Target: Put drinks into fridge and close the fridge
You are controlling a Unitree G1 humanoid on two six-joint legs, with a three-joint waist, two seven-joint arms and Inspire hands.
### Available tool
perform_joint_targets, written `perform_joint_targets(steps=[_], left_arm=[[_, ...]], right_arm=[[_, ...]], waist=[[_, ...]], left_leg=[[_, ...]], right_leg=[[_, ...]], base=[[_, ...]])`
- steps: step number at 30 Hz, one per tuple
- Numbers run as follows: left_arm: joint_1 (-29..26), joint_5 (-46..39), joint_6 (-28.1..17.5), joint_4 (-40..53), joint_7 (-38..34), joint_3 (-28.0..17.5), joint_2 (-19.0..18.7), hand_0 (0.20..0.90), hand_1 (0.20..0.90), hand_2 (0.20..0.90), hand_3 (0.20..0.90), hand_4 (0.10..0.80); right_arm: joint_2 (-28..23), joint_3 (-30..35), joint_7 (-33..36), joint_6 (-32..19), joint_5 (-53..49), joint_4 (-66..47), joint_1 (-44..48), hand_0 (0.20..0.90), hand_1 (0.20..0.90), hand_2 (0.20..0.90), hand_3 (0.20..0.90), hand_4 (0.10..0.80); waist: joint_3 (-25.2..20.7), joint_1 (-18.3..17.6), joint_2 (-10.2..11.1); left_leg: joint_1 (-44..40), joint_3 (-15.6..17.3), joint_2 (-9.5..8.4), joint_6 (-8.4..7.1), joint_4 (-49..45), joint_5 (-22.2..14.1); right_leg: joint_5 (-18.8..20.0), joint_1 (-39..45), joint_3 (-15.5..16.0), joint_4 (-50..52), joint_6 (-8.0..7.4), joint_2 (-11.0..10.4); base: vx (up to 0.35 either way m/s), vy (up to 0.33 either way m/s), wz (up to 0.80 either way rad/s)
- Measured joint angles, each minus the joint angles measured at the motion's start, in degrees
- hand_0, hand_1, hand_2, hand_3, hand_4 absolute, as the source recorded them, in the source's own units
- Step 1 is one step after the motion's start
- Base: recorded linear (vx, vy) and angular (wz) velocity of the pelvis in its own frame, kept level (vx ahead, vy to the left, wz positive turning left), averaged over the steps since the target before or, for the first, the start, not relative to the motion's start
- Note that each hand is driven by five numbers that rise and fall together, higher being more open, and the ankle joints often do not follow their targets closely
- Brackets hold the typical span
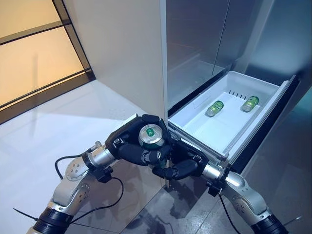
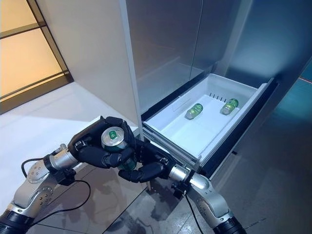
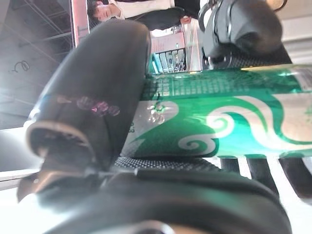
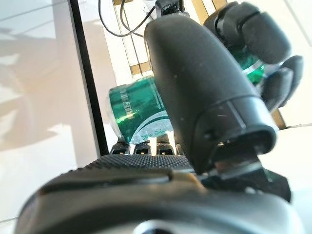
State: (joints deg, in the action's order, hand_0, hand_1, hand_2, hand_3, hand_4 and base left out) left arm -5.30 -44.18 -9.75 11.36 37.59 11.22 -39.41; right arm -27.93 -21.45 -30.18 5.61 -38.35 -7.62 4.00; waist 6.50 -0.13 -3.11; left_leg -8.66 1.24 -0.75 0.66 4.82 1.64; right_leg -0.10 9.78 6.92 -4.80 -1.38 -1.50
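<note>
The left hand (image 1: 127,141) is curled round an upright green aluminium drink can (image 1: 150,137), with the right hand still open at its lower part, just beside the open white fridge drawer (image 1: 259,117), so loading seems underway, likely needing a carry over the rim toward two lying green cans (image 1: 214,108).

The left arm (image 1: 73,180) and the right arm (image 1: 243,192) are built of rounded silver-grey metal segments with small round recesses on their sides, each ending in a ribbed black sleeve at the near end and a bright silver collar at the wrist. The left hand (image 1: 127,141) and the right hand (image 1: 183,163) are glossy black, with jointed segmented fingers (image 4: 253,34), a smooth bulbous thumb shell (image 4: 200,83), and finely dotted rubber palm padding (image 4: 141,163).
</note>
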Motion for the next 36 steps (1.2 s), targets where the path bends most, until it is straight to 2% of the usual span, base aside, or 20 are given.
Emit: perform_joint_targets(steps=[4, 8, 15, 16, 17, 18, 19, 24, 36], left_arm=[[-1.7, -0.6, 3.0, 0.0, 1.6, 1.6, -0.9, 0.300, 0.300, 0.300, 0.200, 0.100], [-2.1, -3.2, 5.5, 0.8, 3.4, 4.3, 0.2, 0.300, 0.300, 0.300, 0.200, 0.100], [-2.2, -3.4, 7.8, 0.8, 3.7, 5.0, 0.2, 0.300, 0.300, 0.300, 0.200, 0.100], [-2.2, -3.4, 8.1, 0.8, 3.7, 5.1, 0.2, 0.300, 0.300, 0.300, 0.200, 0.100], [-2.2, -3.4, 8.3, 0.8, 3.7, 5.3, 0.2, 0.300, 0.300, 0.300, 0.200, 0.100], [-2.2, -3.4, 8.5, 0.8, 3.7, 5.3, 0.2, 0.300, 0.300, 0.300, 0.200, 0.100], [-2.2, -3.5, 8.6, 0.8, 3.6, 5.3, 0.2, 0.300, 0.300, 0.300, 0.200, 0.100], [-2.2, -6.2, 10.5, -0.3, 2.5, 5.6, 0.5, 0.300, 0.300, 0.300, 0.200, 0.100], [-2.2, -6.8, 9.9, -0.9, 1.5, 6.1, 2.4, 0.300, 0.300, 0.300, 0.200, 0.100]], right_arm=[[-1.4, -1.3, 0.0, 0.3, -0.6, 0.1, 0.0, 0.900, 0.900, 0.900, 0.900, 0.800], [-1.6, -3.3, 0.0, 0.3, -0.8, 0.1, 0.3, 0.900, 0.900, 0.900, 0.900, 0.800], [-2.6, -5.2, -0.1, 1.3, -1.3, 0.1, 0.4, 0.900, 0.900, 0.900, 0.900, 0.800], [-2.6, -5.3, -0.1, 1.5, -1.4, 0.2, 0.4, 0.832, 0.832, 0.832, 0.820, 0.720], [-2.8, -5.5, -0.1, 1.7, -1.7, 0.3, 0.4, 0.580, 0.580, 0.580, 0.527, 0.427], [-2.9, -5.6, -0.1, 1.8, -1.8, 0.3, 0.4, 0.484, 0.484, 0.484, 0.414, 0.314], [-3.0, -5.7, -0.1, 1.8, -1.9, 0.3, 0.4, 0.300, 0.300, 0.300, 0.200, 0.100], [-3.7, -6.8, -0.7, 1.8, -1.7, 0.2, 0.4, 0.300, 0.300, 0.300, 0.200, 0.100], [-3.9, -6.5, 0.0, 0.7, -1.0, 0.2, 0.4, 0.300, 0.300, 0.300, 0.200, 0.100]], waist=[[0.0, 0.0, 0.0], [0.1, -0.1, 0.1], [0.1, -0.1, 0.2], [0.1, -0.1, 0.2], [0.2, -0.1, 0.3], [0.2, -0.1, 0.3], [0.2, -0.1, 0.4], [0.3, -0.3, 0.4], [0.2, -0.4, 0.6]], left_leg=[[0.0, 0.0, -0.05, 0.00, 0.0, 0.0], [0.0, 0.0, -0.08, 0.00, 0.0, 0.0], [-0.1, 0.2, -0.06, 0.00, 0.0, 0.0], [-0.1, 0.3, -0.06, 0.00, 0.0, 0.0], [-0.1, 0.4, -0.06, 0.01, 0.0, 0.0], [-0.2, 0.5, -0.06, 0.01, 0.0, 0.0], [-0.2, 0.6, -0.06, 0.01, 0.0, 0.0], [-0.3, 0.8, -0.05, 0.01, 0.0, 0.0], [-0.3, 1.2, -0.05, 0.04, 0.0, 0.0]], right_leg=[[0.0, 0.0, 0.0, 0.0, -0.02, 0.1], [0.0, 0.0, 0.0, 0.0, -0.04, 0.1], [0.1, 0.0, -0.3, 0.0, -0.04, 0.2], [0.1, 0.0, -0.3, 0.0, -0.06, 0.2], [0.1, 0.0, -0.4, 0.0, -0.06, 0.1], [0.1, 0.0, -0.6, 0.0, -0.07, 0.2], [0.2, -0.1, -0.7, 0.0, -0.07, 0.2], [0.4, -0.1, -1.0, 0.0, -0.10, 0.2], [0.6, -0.2, -1.3, 0.0, -0.14, 0.1]], base=[[0.000, 0.000, 0.00], [0.000, 0.000, 0.00], [0.000, 0.000, 0.00], [0.001, 0.000, -0.04], [0.001, -0.001, -0.05], [0.000, -0.004, -0.06], [-0.003, -0.008, -0.06], [-0.003, -0.004, -0.02], [0.000, 0.000, 0.00]])
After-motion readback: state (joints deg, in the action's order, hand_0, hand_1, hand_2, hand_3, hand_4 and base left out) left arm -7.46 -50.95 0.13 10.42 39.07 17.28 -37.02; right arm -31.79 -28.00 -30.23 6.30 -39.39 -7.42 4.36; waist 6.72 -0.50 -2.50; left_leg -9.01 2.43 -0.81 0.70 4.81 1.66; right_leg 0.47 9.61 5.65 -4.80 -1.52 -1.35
